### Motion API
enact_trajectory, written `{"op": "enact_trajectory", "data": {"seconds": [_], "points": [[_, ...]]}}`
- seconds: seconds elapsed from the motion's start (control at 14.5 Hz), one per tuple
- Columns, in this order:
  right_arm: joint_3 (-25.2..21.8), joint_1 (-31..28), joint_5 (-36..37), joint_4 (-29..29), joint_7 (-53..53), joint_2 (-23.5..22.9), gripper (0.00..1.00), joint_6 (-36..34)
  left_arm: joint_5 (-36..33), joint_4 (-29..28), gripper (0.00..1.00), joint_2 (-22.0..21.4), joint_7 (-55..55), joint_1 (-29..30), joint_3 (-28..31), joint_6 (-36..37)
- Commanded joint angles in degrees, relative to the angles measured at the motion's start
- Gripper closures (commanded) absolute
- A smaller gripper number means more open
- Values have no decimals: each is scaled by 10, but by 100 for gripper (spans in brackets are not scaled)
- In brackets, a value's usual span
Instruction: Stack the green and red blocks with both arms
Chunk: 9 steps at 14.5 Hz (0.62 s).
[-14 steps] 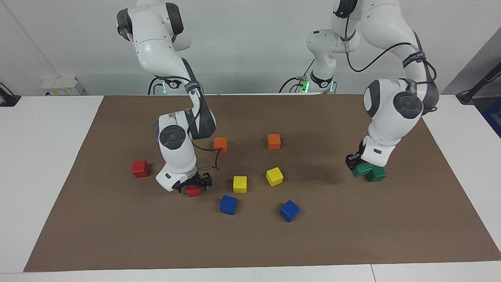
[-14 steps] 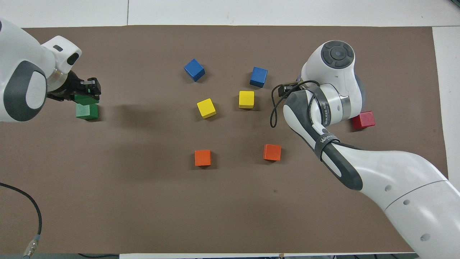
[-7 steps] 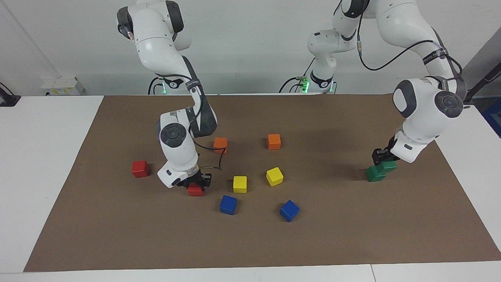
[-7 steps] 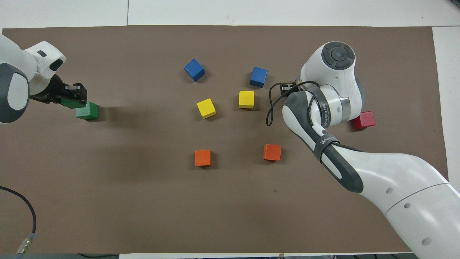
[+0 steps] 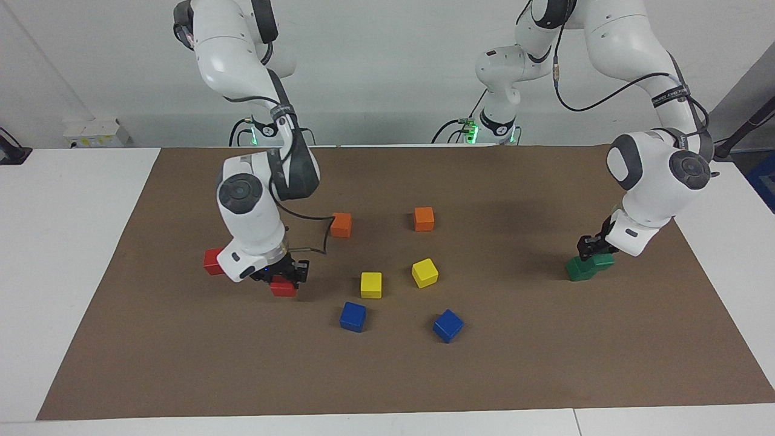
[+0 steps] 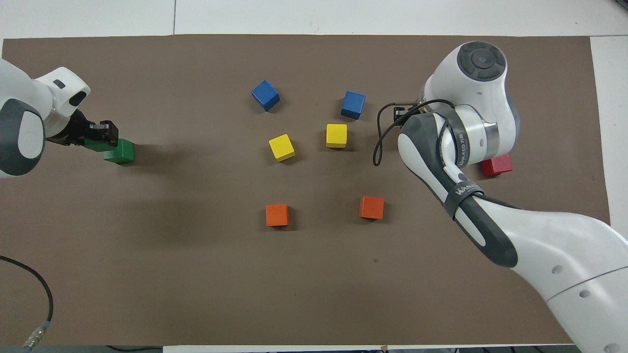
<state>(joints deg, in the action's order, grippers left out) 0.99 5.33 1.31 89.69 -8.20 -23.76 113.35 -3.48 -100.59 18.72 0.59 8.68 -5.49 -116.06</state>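
My right gripper (image 5: 283,278) is shut on a red block (image 5: 283,287), held well above the brown mat. In the overhead view my right arm hides this block. The other red block (image 5: 211,261) (image 6: 496,165) rests on the mat toward the right arm's end, partly covered by that arm. My left gripper (image 5: 594,248) (image 6: 102,133) is shut on a green block (image 5: 603,260) (image 6: 94,144). This block sits a little higher than the second green block (image 5: 578,269) (image 6: 120,151) and overlaps its edge toward the left arm's end. Whether the two green blocks touch I cannot tell.
In the middle of the mat (image 5: 545,363) lie two orange cubes (image 5: 341,224) (image 5: 424,218), two yellow cubes (image 5: 371,284) (image 5: 425,272) and two blue cubes (image 5: 353,316) (image 5: 448,325). A black cable (image 6: 34,279) curls at the mat's corner nearest the left arm.
My right gripper has closed on the red block and carried it toward the other red block. My left gripper has carried its green block across the resting green one toward the left arm's end.
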Motion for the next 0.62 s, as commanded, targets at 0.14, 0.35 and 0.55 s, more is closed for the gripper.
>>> {"op": "enact_trajectory", "data": {"seconds": [0.14, 0.35, 0.55], "points": [[3, -54, 4, 57, 81, 67, 100, -27, 9, -15, 100, -8, -6, 5, -4, -15], [3, -78, 4, 134, 125, 112, 100, 7, 19, -22, 100, -7, -12, 5, -4, -20], [3, -91, 4, 214, 136, 148, 100, 69, 19, -22, 100, -1, -18, 2, -4, -23]]}}
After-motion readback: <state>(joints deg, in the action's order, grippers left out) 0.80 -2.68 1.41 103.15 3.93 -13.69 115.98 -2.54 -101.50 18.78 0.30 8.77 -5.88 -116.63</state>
